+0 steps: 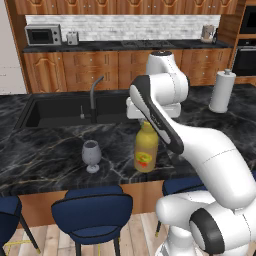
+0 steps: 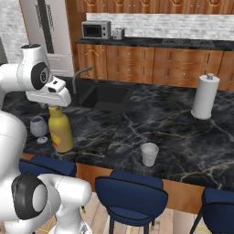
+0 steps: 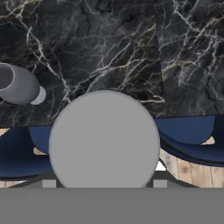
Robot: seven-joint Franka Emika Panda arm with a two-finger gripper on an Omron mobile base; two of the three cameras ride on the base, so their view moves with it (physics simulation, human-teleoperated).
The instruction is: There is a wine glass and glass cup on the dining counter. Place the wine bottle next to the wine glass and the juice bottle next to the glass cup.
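Currently the wine glass [image 1: 91,155] is standing on the table [image 2: 151,114] at left, the juice bottle [image 1: 146,148] held up just beside it with the claw [image 1: 146,116] pinching its cap from above. So juice is held up near the wrong glass; glass cup [image 2: 149,154] is waiting well apart rightward. Wine bottle isn't placed yet. Faucet [image 1: 94,95], paper towel roll [image 2: 204,96] aren't blocking.
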